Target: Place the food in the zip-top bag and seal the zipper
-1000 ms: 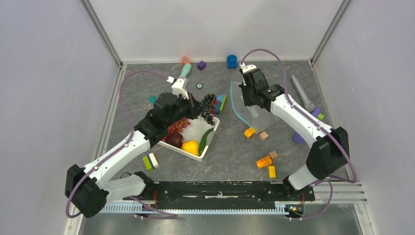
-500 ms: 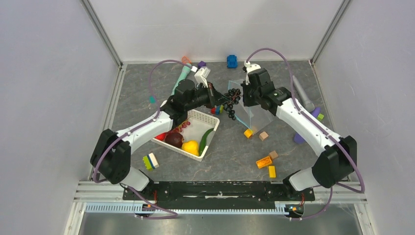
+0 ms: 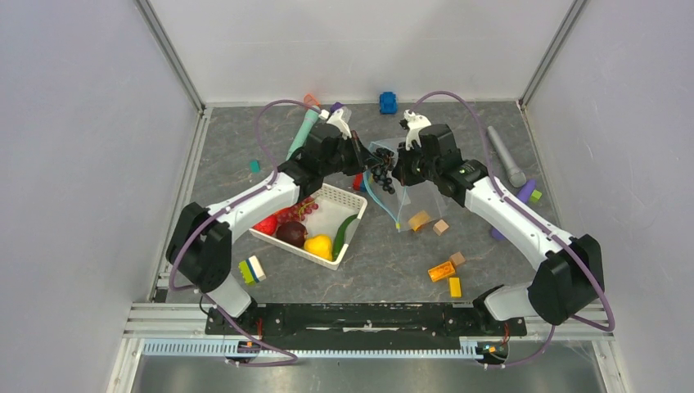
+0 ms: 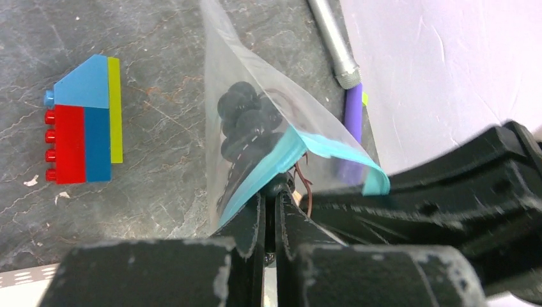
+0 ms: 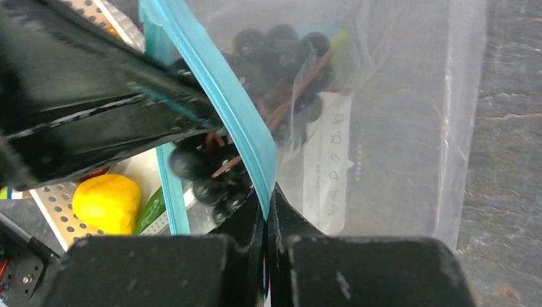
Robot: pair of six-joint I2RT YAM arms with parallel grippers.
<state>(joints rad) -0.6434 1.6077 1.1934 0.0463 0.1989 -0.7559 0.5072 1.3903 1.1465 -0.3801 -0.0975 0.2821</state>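
from above, hard to separate where the two arms meet: left gripper (image 3: 361, 160), purple grapes (image 3: 381, 174) and right gripper (image 3: 399, 169) crowded together at the mouth of the zip-top bag (image 3: 429, 193). far part of the bag lost behind the right arm; print on its white label too blurred to read.

at left, white mesh basket (image 3: 326, 260) holding a red piece (image 3: 266, 225), a dark maroon piece (image 3: 290, 232), a yellow fruit (image 3: 318, 245) and a green pod (image 3: 344, 231) – back corner covered by the left arm.

in the middle, left gripper pinched together on the brown stem of the grapes, fingertips right at the zipper (image 4: 291, 150). most of the bunch past the light-blue strip and inside the clear plastic; a few lower berries sitting between the two lips of the mouth.

at right, right gripper clamped tight on the zipper edge, holding the mouth up – bag body hanging below it. unclear whether the lower end touches the table. just beside it, an orange block (image 3: 419, 220) and a tan block (image 3: 441, 227).
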